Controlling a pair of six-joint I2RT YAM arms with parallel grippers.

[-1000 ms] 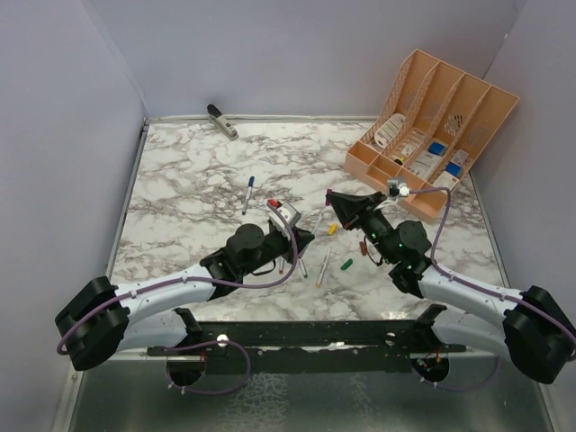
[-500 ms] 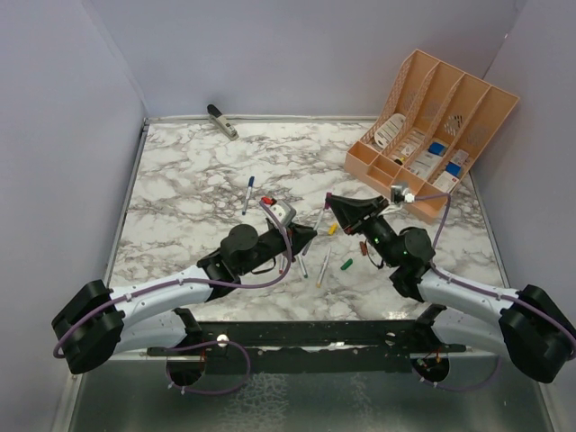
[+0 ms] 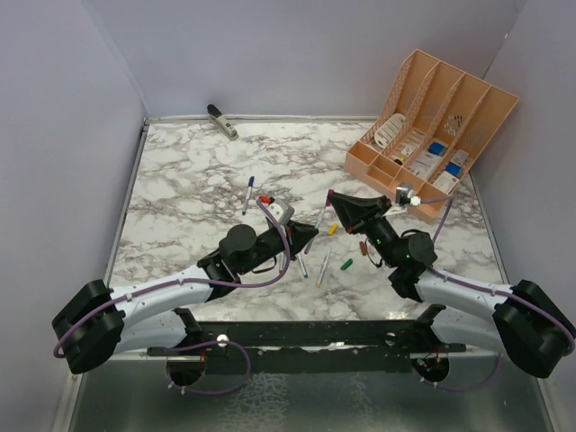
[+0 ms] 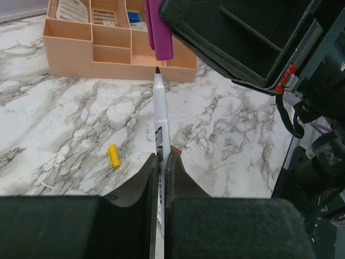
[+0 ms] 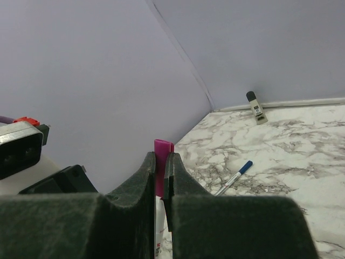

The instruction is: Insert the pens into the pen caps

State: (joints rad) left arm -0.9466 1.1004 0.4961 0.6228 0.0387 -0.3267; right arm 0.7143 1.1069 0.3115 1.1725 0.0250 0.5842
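Left hand (image 4: 161, 159), pinching a slim silvery-grey marker pen (image 4: 161, 116), is held still close to the right hand (image 5: 160, 158), which pinches a stubby purple plastic cap (image 4: 159, 29); pen tip now just short of cap mouth, above the marble tabletop (image 3: 198, 180); insertion judged imminent.

A lab test cell: plain lilac walls (image 3: 297, 54) box in a marble-print tabletop (image 3: 180, 193)
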